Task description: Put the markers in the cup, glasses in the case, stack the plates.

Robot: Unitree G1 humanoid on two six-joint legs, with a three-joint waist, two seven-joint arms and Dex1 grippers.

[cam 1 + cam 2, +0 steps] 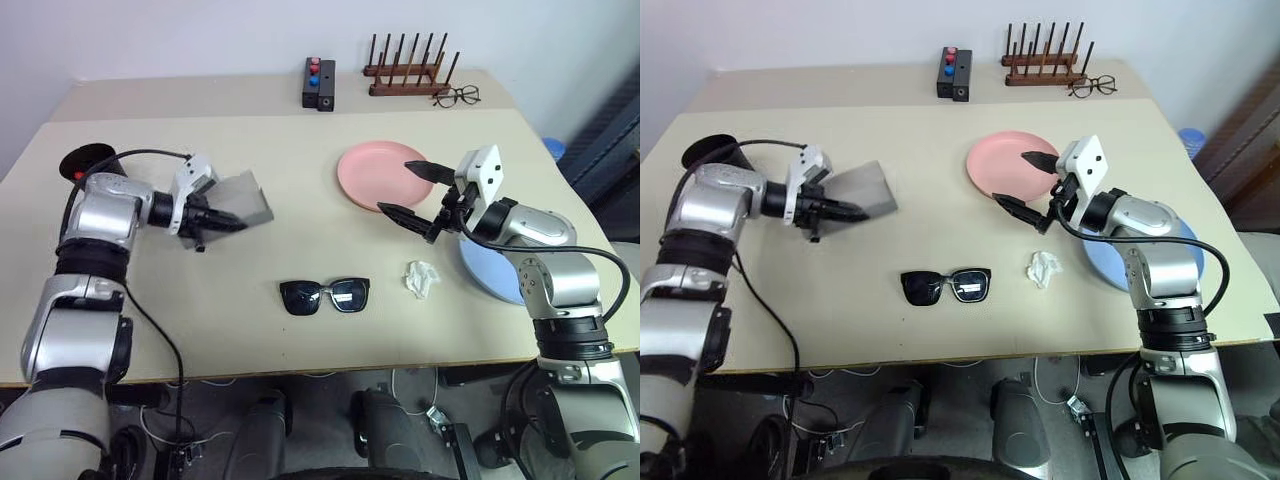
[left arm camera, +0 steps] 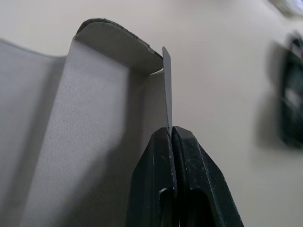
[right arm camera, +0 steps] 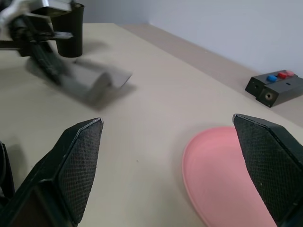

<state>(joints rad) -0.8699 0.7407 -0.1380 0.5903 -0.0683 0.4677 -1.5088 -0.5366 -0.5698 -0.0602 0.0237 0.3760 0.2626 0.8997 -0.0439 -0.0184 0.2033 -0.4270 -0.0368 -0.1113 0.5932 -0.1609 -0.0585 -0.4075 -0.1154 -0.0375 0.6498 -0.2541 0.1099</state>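
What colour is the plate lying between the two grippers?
Salmon pink. The plate shows best in the left eye view.

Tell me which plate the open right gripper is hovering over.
The salmon pink plate: the right gripper hangs open above its near edge. The light blue plate lies closer to the table's front, mostly hidden under the right forearm.

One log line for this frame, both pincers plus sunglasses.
left pincer: shut on case flap | right pincer: open, empty, beside pink plate | sunglasses: on table, outside case
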